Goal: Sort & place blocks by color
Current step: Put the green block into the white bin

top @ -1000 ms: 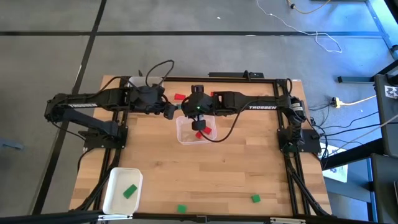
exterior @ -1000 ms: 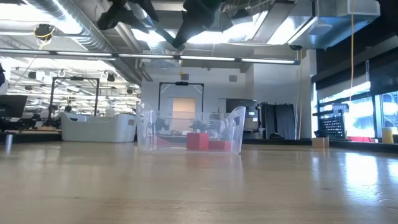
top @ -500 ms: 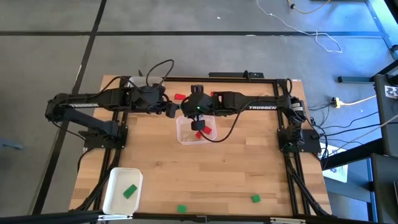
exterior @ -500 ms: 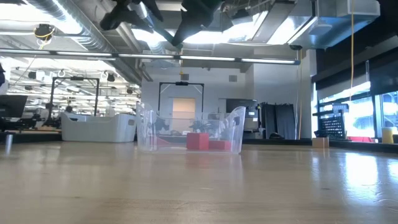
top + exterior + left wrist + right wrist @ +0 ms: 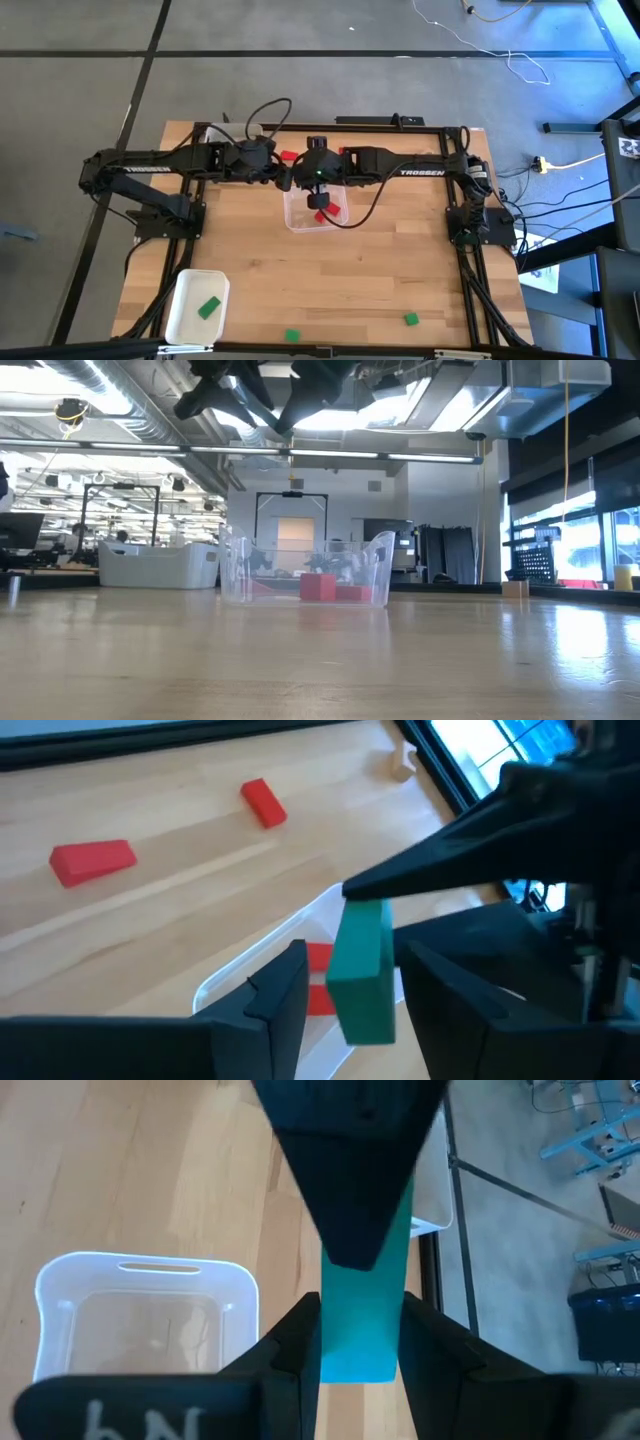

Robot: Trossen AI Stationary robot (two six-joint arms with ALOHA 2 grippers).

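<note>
My right gripper (image 5: 300, 181) is above the far left rim of the clear tray (image 5: 300, 220) and is shut on a green block (image 5: 360, 1330). My left gripper (image 5: 284, 179) is open right beside it. Its two fingers stand on either side of the same green block (image 5: 360, 970), with a gap showing on one side. Red blocks (image 5: 326, 210) lie in the clear tray. Two more red blocks (image 5: 92, 860) lie on the table beyond it. Another green block (image 5: 208, 308) lies in the white tray (image 5: 180, 320) at the near left. My right gripper pinches the green block between its two fingers, on two opposite sides (image 5: 330, 1350). The fingers come slanting down from the table's right. The block is lifted clear, above the clear tray's rim. My left gripper's finger (image 5: 350, 1200) covers the block's far part in the right wrist view.
Two loose green blocks (image 5: 291, 335) (image 5: 410, 319) lie near the table's near edge. A small tan block (image 5: 403, 760) lies near the table's frame. The two arms meet at the far middle. The table's middle and near right are bare wood.
My left gripper has gone toward the table's right edge, up to my right gripper, and its fingers now stand around the green block. My right gripper has kept the block still above the clear tray.
</note>
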